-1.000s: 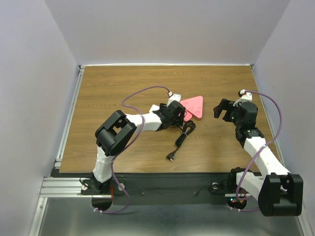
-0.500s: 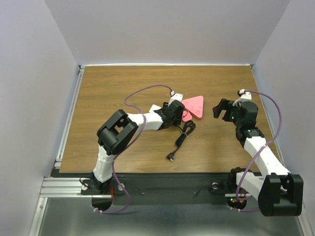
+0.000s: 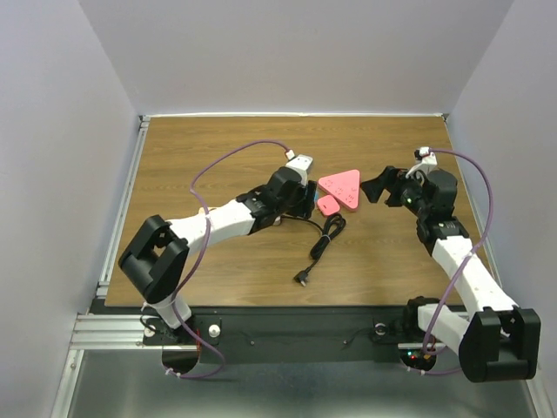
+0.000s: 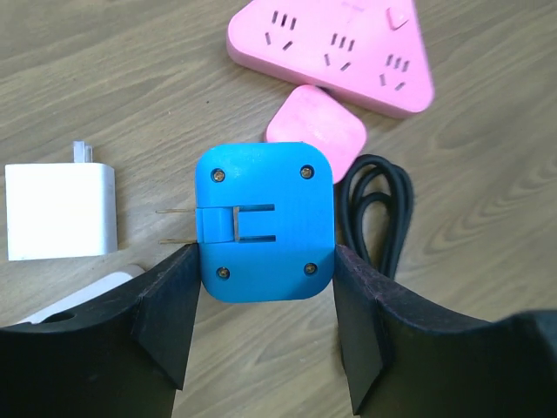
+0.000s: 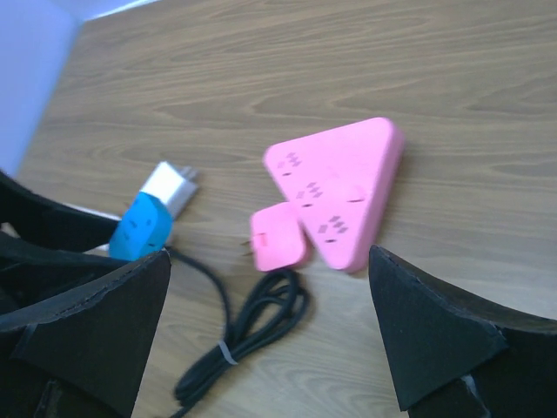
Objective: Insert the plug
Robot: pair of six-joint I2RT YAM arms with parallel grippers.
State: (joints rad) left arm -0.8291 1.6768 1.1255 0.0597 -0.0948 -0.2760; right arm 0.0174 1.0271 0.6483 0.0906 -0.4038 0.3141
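Bright blue on the plug [image 4: 264, 222], silvery on its prongs. Pink all over the triangular power strip [image 4: 335, 52], dotted with dark slots, and the small square adapter [image 4: 315, 131]. Plain white on the charger [image 4: 59, 211]; glossy black on the coiled cable [image 4: 379, 209]. Matte black on the left hand [image 4: 264, 261]. Brown wood grain across the table [image 4: 130, 70], streaked darker.
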